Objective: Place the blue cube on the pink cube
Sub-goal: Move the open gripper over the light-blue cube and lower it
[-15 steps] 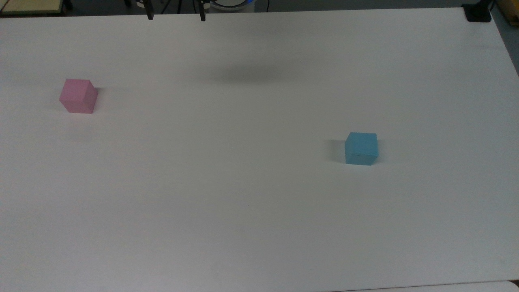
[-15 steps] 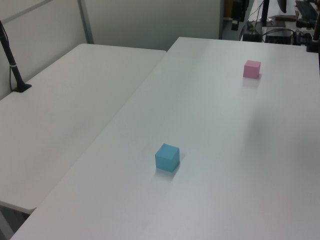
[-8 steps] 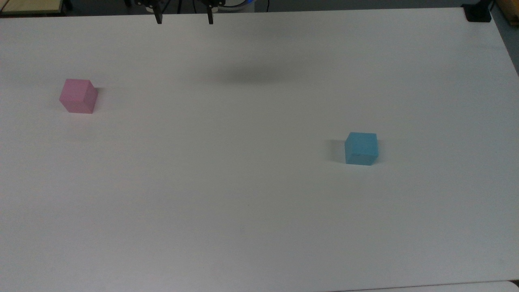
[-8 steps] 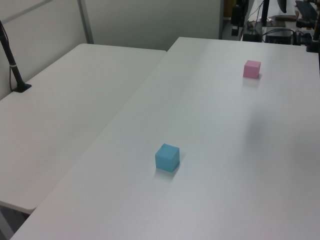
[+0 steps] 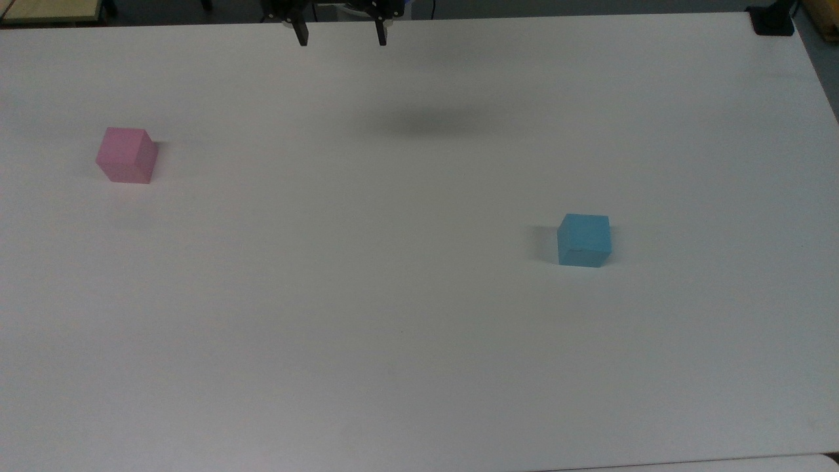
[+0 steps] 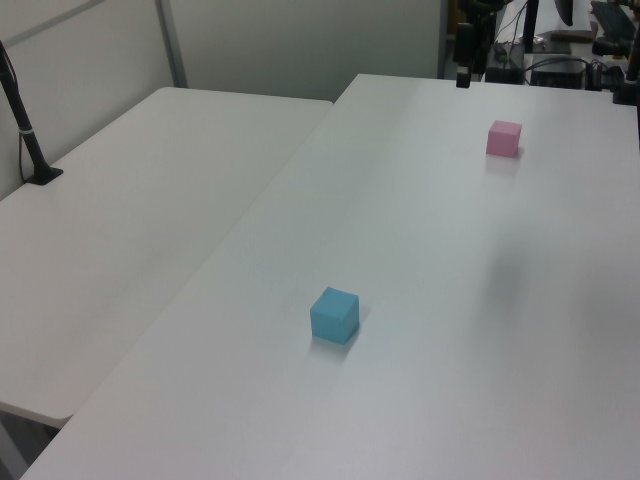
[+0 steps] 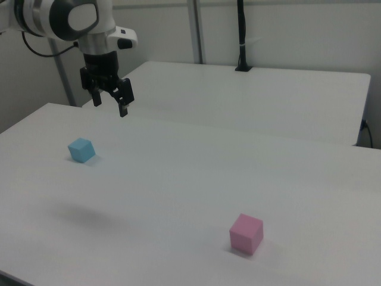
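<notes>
The tool (image 7: 111,105) hangs in the air above the desk (image 7: 178,196), its two dark fingers (image 7: 124,111) spread wide apart with nothing between them and nothing touching them. In the top view the tool (image 5: 341,36) shows at the upper edge, finger tips pointing down over the desk's (image 5: 406,341) far border, and a soft shadow lies on the bare surface just below it. In the right view the white arm (image 7: 65,18) reaches in from the upper left corner, and the tool sits up and to the right view's right of the blue cube (image 7: 81,149), well clear of it.

The blue cube (image 5: 583,240) rests flat on the desk toward the top view's right, alone, with a faint seam across its near face. In the left view it (image 6: 334,315) lies in the foreground.

The pink cube (image 5: 127,155) stands on the desk at the top view's far left, well apart from the blue cube and from the tool. In the left view it (image 6: 504,138) sits near the far end; in the right view it (image 7: 246,233) is nearest the camera.

A second desk (image 6: 130,220) adjoins the first, with a black post (image 7: 241,36) standing on it.
</notes>
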Controlling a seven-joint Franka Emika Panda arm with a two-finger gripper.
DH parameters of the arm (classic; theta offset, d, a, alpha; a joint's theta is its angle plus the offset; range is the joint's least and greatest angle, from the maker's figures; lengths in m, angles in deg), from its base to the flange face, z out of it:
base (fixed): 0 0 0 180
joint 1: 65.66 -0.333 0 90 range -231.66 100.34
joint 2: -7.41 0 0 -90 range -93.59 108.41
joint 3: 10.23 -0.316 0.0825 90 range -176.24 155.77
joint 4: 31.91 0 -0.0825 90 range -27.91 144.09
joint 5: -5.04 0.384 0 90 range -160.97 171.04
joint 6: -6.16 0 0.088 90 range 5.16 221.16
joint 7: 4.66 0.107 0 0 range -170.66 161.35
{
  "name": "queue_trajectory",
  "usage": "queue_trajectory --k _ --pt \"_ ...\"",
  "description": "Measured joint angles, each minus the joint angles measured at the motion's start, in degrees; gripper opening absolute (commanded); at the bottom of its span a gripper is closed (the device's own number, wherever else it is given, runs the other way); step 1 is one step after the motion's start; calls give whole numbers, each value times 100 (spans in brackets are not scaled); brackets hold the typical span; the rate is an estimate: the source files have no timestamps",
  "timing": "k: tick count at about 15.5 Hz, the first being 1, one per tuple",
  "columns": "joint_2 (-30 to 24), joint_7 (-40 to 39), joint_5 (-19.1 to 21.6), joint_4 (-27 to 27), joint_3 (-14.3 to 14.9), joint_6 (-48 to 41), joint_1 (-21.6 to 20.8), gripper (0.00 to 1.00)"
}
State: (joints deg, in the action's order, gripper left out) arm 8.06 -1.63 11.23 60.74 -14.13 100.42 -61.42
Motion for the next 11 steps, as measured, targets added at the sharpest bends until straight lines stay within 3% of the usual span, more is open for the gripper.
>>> queue_trajectory --k 4,11 --pt "30 545 405 43 -7 328 -180 100" --pt "696 1782 364 279 -46 2114 -1460 100"
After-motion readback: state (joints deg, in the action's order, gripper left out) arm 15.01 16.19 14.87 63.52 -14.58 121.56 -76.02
